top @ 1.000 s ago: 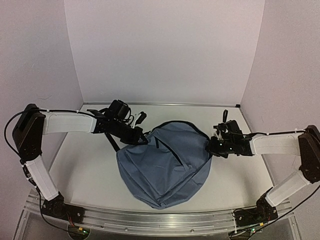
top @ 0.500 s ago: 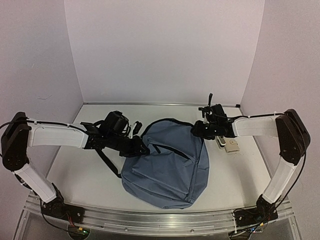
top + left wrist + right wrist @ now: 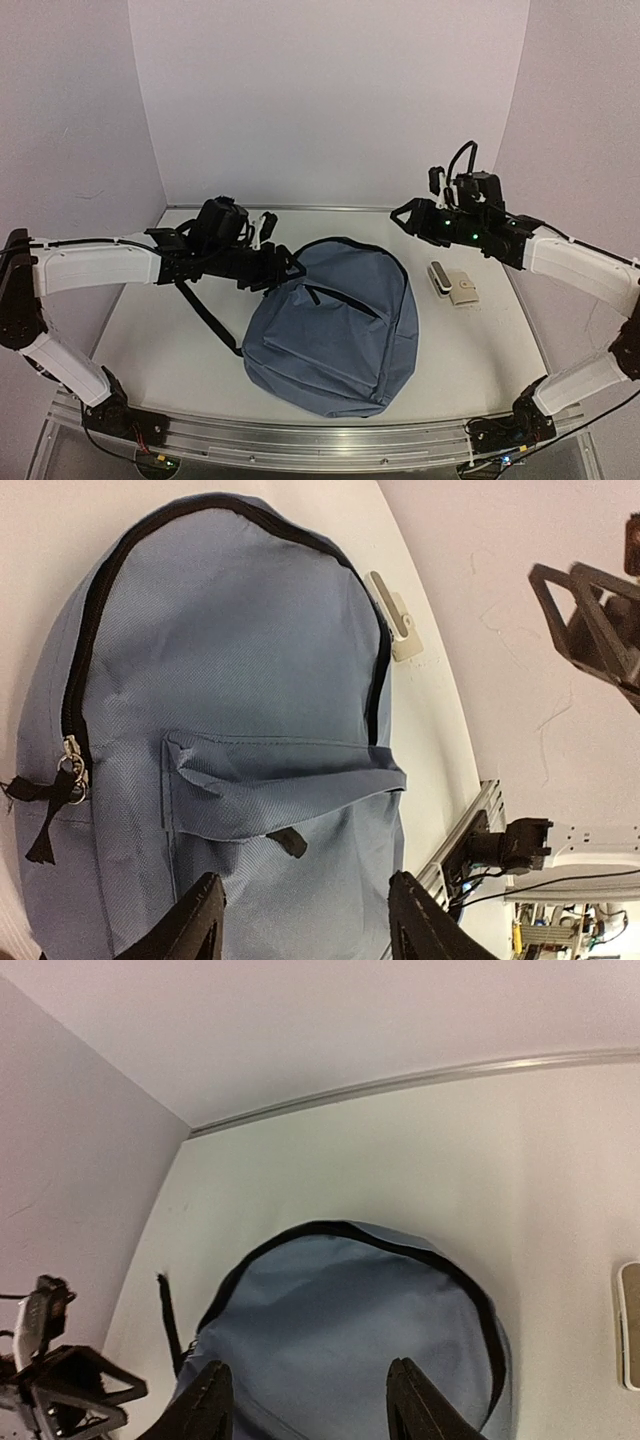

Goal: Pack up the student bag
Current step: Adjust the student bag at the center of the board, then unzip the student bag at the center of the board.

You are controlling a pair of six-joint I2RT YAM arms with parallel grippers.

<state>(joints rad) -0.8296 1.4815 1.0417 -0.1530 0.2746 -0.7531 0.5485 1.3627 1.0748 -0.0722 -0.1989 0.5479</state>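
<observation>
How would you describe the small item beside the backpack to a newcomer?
Find the big blue backpack in the middle of the table. Just off its right side lies a small flat beige block. It is one of two pale loose things there.

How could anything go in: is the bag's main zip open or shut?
Shut: on the student bag the black zip line runs unbroken; no lining shows.

left tool (image 3: pixel 284 268) low, jaws apart; right tool (image 3: pixel 402 214) high, jaws apart (both pointing inward)
</observation>
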